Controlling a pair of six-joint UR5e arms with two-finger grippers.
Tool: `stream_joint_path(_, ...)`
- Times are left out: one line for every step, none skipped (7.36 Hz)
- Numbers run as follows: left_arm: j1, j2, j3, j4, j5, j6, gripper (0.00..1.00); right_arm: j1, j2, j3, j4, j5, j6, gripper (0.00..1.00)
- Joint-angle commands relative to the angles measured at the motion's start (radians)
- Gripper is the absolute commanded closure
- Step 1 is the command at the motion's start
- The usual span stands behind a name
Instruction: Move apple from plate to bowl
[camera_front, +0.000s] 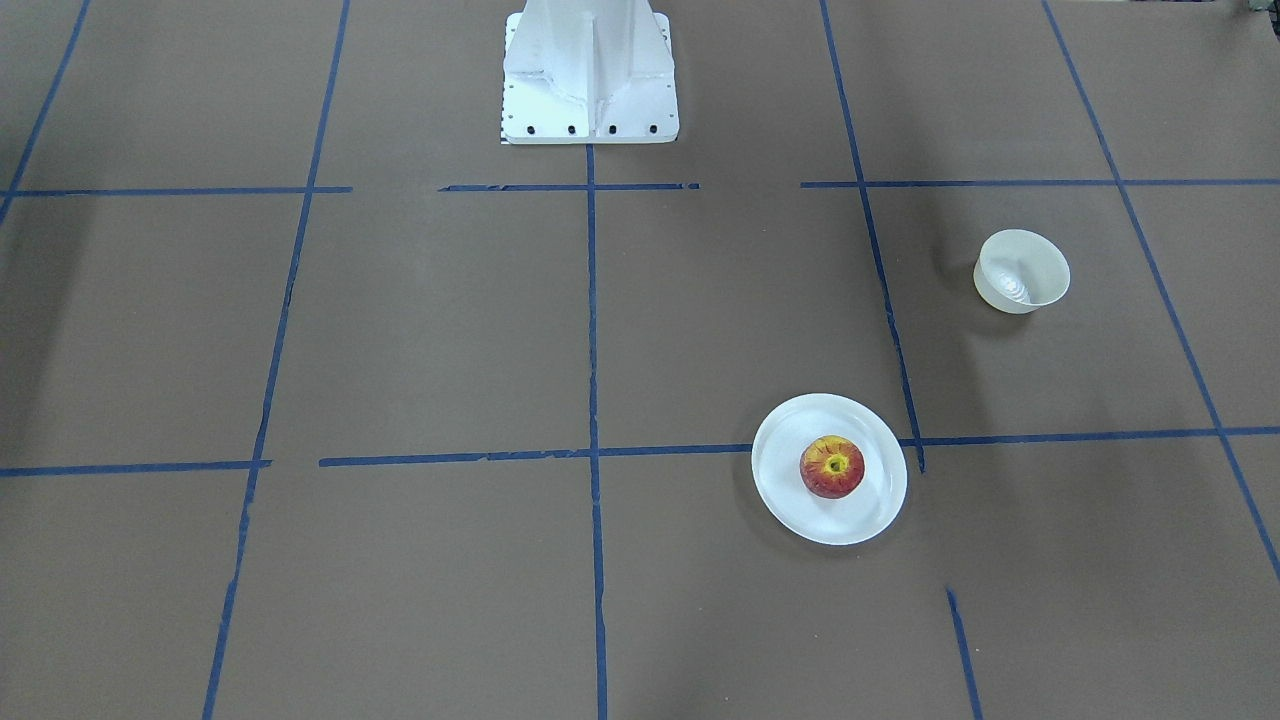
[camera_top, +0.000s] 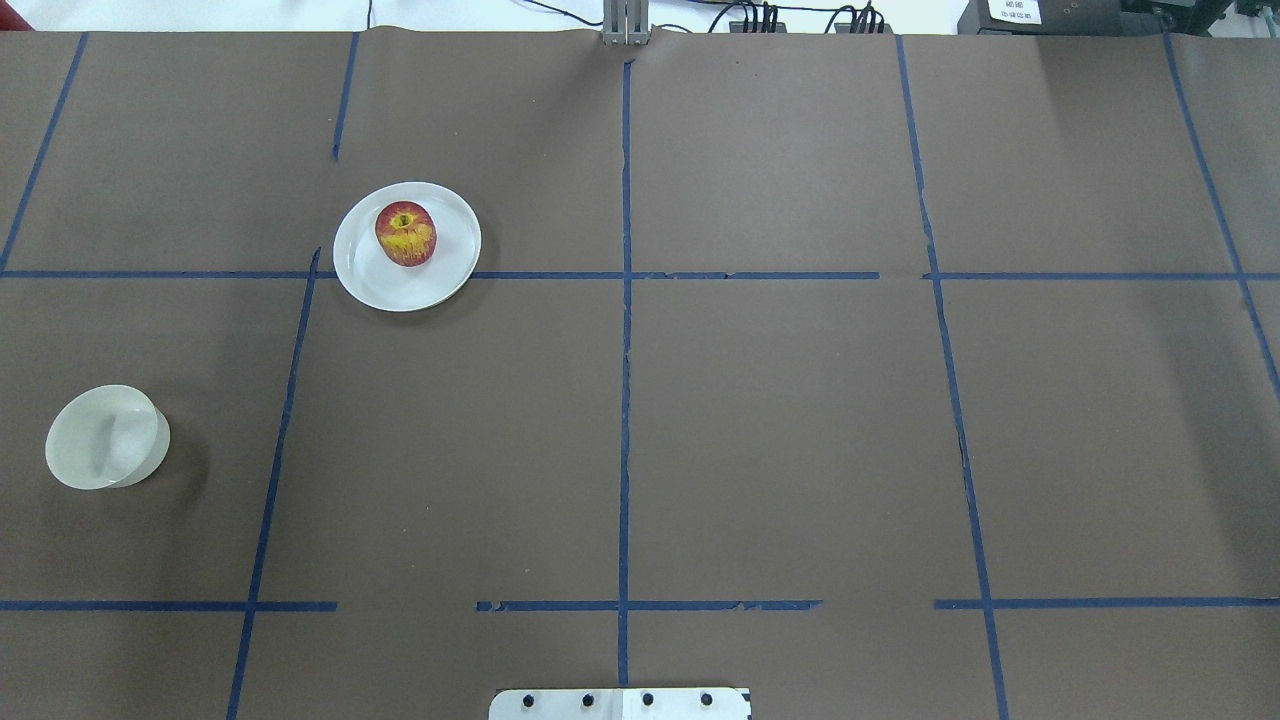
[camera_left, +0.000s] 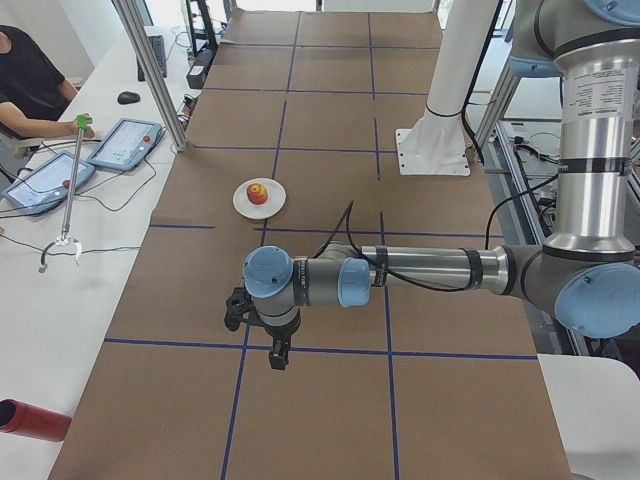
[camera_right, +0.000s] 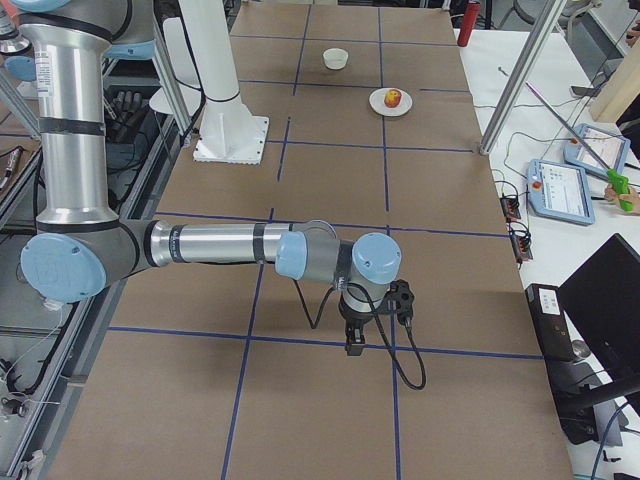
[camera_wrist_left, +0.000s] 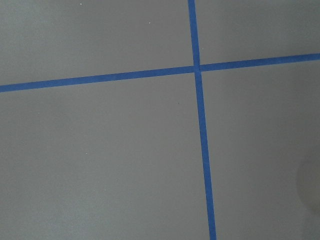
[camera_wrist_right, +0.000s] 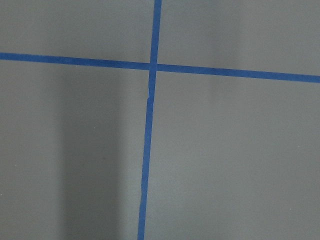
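Note:
The red apple (camera_front: 832, 466) with a yellow patch at its stem sits on the flat white plate (camera_front: 790, 495); both also show in the overhead view, apple (camera_top: 405, 233) on plate (camera_top: 445, 270). The small off-white bowl (camera_front: 1022, 270) stands empty and apart from the plate, nearer my base, and shows in the overhead view (camera_top: 107, 437). My left gripper (camera_left: 278, 355) shows only in the exterior left view, pointing down over bare table; I cannot tell if it is open or shut. My right gripper (camera_right: 355, 340) shows only in the exterior right view; I cannot tell its state.
The brown table is marked with blue tape lines (camera_top: 624, 400). My white base pedestal (camera_front: 590, 75) stands at the table's robot side. A side table with tablets (camera_left: 125, 143) and a seated person (camera_left: 30, 85) lies beyond the far edge.

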Motion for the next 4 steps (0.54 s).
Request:
stream_joint_path(0.000,-0.008,-0.010,0.000,0.006,0.002,0.00,0.000,0.000,0.000,0.000,0.000,0.000,0.00)
stream_joint_path(0.002,-0.021,-0.047,-0.005,0.017,-0.008,0.00,0.000,0.000,0.000,0.000,0.000,0.000,0.00)
stream_joint_path(0.003,-0.022,-0.085,-0.005,0.021,-0.008,0.00,0.000,0.000,0.000,0.000,0.000,0.000,0.00)
stream_joint_path(0.018,-0.028,-0.107,-0.005,0.018,-0.011,0.00,0.000,0.000,0.000,0.000,0.000,0.000,0.00)
